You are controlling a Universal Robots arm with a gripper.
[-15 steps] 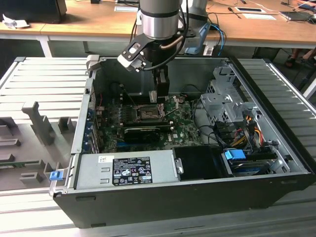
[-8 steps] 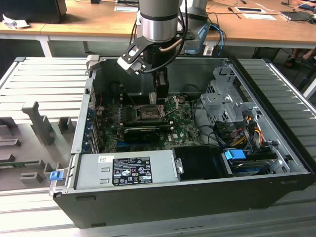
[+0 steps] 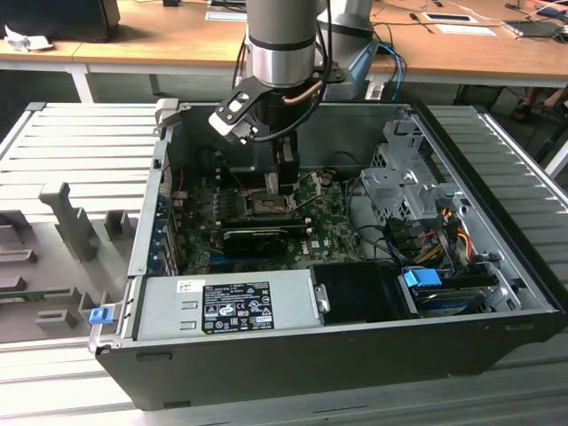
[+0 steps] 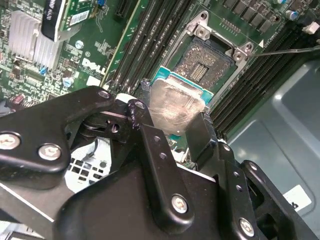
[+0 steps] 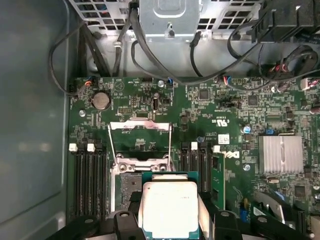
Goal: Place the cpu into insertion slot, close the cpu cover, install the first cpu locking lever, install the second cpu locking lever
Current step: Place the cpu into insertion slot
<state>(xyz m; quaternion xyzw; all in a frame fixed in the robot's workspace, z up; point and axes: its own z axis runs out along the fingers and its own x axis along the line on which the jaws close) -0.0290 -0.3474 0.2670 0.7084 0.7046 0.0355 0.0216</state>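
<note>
Plainly gripped by the end effector (image 4: pixel 175 114), the cpu (image 5: pixel 169 207) shows a smeared silver face, teal-edged.

A lab: opened computer case (image 3: pixel 311 364) on slatted bench (image 3: pixel 80 142) (wooden desks (image 3: pixel 160 40) behind).

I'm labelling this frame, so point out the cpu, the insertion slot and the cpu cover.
cpu (image 4: pixel 175 105): second wrist view, middle of its silver metal face.
insertion slot (image 4: pixel 207 62): second wrist view, on its brownish pin field.
cpu cover (image 5: pixel 142 125): first wrist view, bar of the open frame opposite its hinge.
</note>
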